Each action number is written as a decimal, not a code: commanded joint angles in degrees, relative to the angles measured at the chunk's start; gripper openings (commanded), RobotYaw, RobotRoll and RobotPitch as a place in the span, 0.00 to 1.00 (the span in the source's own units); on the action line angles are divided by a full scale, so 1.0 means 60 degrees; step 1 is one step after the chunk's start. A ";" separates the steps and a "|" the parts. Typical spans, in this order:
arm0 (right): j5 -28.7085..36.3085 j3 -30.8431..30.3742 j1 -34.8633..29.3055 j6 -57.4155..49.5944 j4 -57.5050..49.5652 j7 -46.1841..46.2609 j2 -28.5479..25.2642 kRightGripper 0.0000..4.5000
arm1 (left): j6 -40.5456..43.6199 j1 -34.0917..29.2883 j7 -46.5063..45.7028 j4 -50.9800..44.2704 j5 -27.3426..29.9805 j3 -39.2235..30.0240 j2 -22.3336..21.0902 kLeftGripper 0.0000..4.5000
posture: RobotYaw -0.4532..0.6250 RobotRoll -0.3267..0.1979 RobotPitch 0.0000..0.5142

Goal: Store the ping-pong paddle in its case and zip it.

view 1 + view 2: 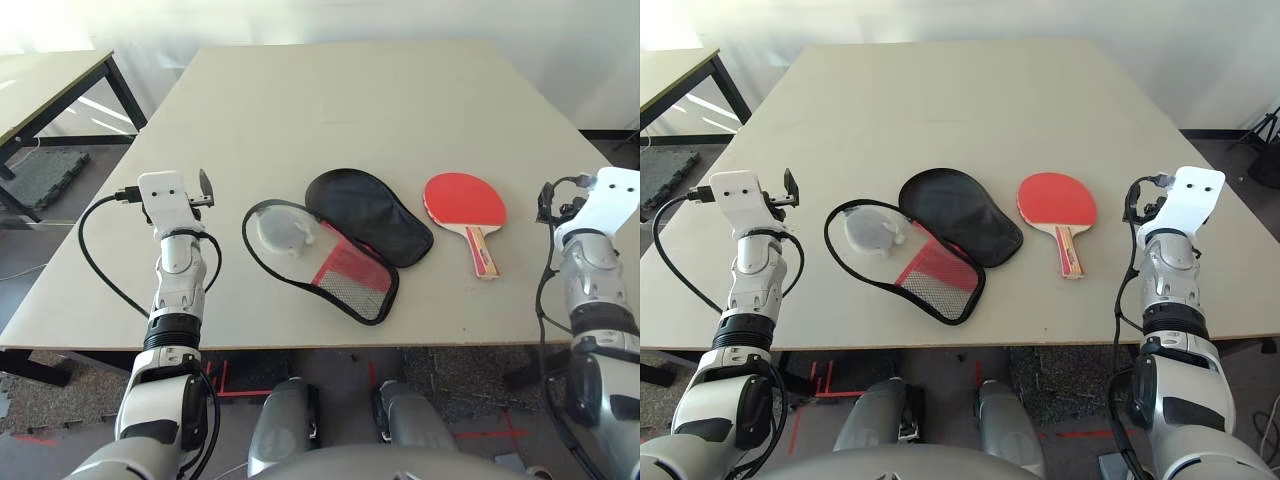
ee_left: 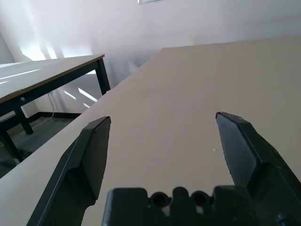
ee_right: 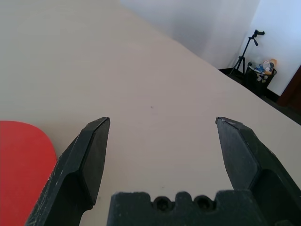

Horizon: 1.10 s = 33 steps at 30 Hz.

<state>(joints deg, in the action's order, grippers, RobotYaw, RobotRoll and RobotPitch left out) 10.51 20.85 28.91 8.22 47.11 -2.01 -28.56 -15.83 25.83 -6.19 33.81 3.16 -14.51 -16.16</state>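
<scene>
The ping-pong paddle (image 1: 465,200) lies flat on the table, red face up, its striped wooden handle pointing toward me. To its left the case (image 1: 370,215) lies unzipped and spread open, black lining up on one half, red fabric and black mesh (image 1: 345,278) on the other. A pale grey-white lump (image 1: 283,232) rests in the case's left half. My left gripper (image 2: 162,122) is open over bare table, left of the case. My right gripper (image 3: 162,123) is open and empty, right of the paddle, whose red edge (image 3: 19,160) shows beside one finger.
The beige table (image 1: 380,100) stretches far behind the objects. A second table (image 1: 50,80) stands off to the left. A black cable (image 1: 95,250) loops from my left wrist. A tripod (image 3: 252,40) and a bin stand on the floor beyond the right side.
</scene>
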 commanded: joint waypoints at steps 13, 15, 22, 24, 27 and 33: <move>0.0516 0.0127 -0.0264 -0.1987 -0.2456 0.0012 0.0140 0.99 | 0.0269 -0.0172 0.1352 -0.1292 -0.0280 0.0523 -0.0972 1.00 | 0.45 0.62 0.16; 0.0580 0.0081 -0.0310 -0.2538 -0.3188 0.0028 0.0169 0.99 | 0.0530 -0.0226 0.1769 -0.1726 -0.0095 0.0532 -0.1132 1.00 | 0.47 0.62 0.15; 0.1046 -0.0191 -0.0431 -0.7017 -0.5570 0.0186 0.0370 0.99 | 0.3064 -0.0232 0.5844 -0.3785 0.2380 0.0877 -0.1902 1.00 | 0.47 0.62 0.21; 0.1252 -0.0084 -0.0584 -0.8168 -0.6554 0.0304 0.0469 0.99 | 0.3825 -0.0144 0.6847 -0.4292 0.2679 0.1107 -0.2447 1.00 | 0.47 0.62 0.21; 0.1631 0.0062 -0.0588 -1.0197 -0.7843 0.0506 0.0560 0.99 | 0.5171 0.0096 0.8096 -0.5098 0.3328 0.1379 -0.3175 1.00 | 0.48 0.62 0.22; 0.1626 -0.0316 -0.0387 -1.4177 -0.9892 0.0583 0.0299 0.99 | 0.6454 0.0398 0.9501 -0.5631 0.3854 0.1796 -0.3700 1.00 | 0.44 0.62 0.24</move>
<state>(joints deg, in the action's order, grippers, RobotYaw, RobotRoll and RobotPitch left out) 19.24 18.44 25.92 -70.70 -8.99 1.71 -27.17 20.54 27.82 48.68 0.80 25.32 -5.13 -37.39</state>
